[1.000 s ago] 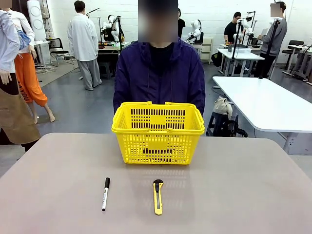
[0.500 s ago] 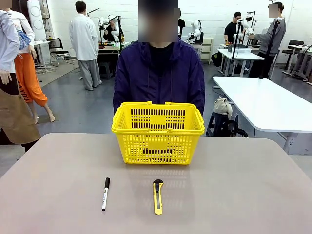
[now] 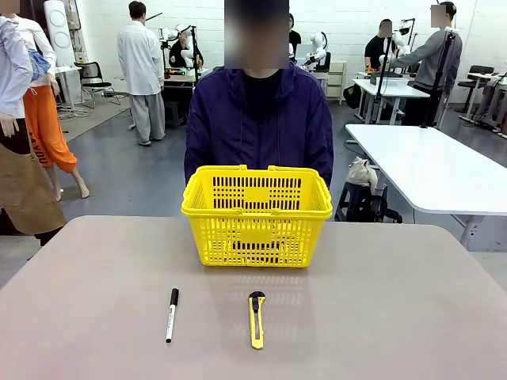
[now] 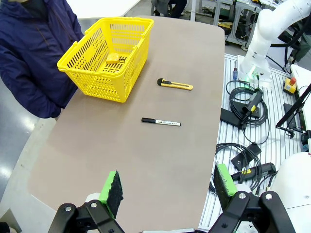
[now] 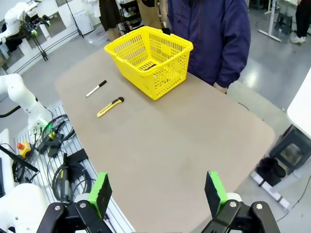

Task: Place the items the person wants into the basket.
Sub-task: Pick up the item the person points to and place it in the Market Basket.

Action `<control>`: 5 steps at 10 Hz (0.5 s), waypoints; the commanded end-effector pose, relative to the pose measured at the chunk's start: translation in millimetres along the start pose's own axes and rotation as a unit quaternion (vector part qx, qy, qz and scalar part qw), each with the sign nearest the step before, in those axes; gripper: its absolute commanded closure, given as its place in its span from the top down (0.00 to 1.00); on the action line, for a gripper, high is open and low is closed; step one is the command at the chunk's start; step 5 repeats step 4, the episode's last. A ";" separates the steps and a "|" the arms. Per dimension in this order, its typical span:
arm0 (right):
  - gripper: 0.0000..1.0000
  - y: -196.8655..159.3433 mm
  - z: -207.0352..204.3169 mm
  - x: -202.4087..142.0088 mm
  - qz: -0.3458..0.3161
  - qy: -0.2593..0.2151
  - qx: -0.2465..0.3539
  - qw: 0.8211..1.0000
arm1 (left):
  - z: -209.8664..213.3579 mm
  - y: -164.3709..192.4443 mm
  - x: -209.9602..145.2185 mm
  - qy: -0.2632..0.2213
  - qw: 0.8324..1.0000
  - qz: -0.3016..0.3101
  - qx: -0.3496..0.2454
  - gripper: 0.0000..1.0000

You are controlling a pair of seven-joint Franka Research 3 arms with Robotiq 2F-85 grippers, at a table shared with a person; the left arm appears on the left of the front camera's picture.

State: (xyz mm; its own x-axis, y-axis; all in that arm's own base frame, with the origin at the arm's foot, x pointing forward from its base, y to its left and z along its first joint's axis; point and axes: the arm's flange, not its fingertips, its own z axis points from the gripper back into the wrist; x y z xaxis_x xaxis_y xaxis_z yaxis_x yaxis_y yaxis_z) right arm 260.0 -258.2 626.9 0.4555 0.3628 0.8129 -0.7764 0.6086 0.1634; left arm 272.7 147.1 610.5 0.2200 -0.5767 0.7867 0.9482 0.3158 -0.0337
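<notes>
The yellow basket stands at the table's far middle, right in front of the person in a navy jacket, whose hands are hidden behind it. In the left wrist view a yellow tape measure lies inside the basket beside a dark item that I cannot make out. The right wrist view shows a black item on the floor of the basket. My left gripper hovers open off the table's near edge, holding nothing. High over the near part of the table, my right gripper is also open and holds nothing.
A white marker with a black cap and a yellow-and-black utility knife lie side by side on the near half of the grey table. Cables and arm bases sit beside the table. Another white table stands at the right.
</notes>
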 end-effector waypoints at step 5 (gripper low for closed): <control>1.00 -1.6 1.4 2.3 0.009 -0.013 0.005 1.000 | 0.8 -0.1 -0.4 -0.009 1.000 -0.009 -0.002 0.97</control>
